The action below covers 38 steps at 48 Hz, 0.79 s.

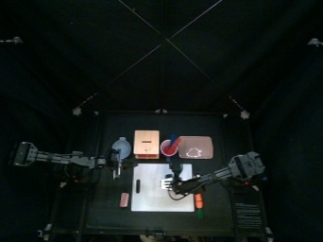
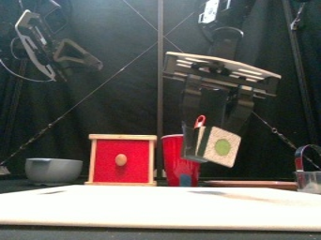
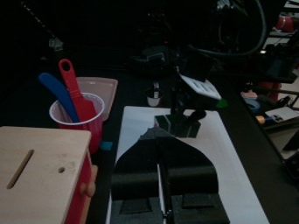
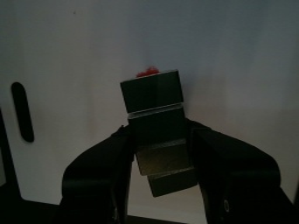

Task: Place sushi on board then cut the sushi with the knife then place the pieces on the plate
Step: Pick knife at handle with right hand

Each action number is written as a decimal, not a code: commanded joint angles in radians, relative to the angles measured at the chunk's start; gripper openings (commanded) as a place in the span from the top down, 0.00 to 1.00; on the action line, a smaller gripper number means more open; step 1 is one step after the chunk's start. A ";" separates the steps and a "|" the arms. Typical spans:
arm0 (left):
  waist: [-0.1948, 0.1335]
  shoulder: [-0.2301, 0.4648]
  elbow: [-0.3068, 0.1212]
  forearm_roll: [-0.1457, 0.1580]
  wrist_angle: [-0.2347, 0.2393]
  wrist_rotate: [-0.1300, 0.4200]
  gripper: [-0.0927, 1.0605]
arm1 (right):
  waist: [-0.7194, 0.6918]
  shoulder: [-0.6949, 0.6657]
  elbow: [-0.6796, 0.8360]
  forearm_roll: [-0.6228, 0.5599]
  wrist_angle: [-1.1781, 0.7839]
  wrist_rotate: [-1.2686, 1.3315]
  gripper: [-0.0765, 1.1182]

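Right claw [image 2: 213, 131] is clenched on the sushi block [image 2: 222, 144], dark green with a white end face. It hangs right of centre in the front view, clear above the white cutting board [image 2: 150, 208]. The wrist view shows the block pinched squarely between both jaws, one end poking out past the tips. Left claw [image 3: 160, 138] sits by the board's upper-left corner in the top view, jaws pressed together, empty. The pink plate [image 1: 202, 149] lies just above the board's upper right.
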 commanded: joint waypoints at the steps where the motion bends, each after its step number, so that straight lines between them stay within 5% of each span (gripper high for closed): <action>1: 0.002 -0.003 -0.012 0.009 -0.003 0.002 0.94 | -0.003 0.011 -0.072 0.005 0.046 0.002 0.43; 19: 0.003 -0.006 -0.005 0.041 0.043 0.002 0.94 | -0.011 0.074 -0.101 0.052 0.058 0.003 0.11; 38: 0.021 -0.006 -0.003 0.041 0.072 0.003 0.94 | -0.012 -0.052 -0.098 -0.040 0.124 -0.089 0.10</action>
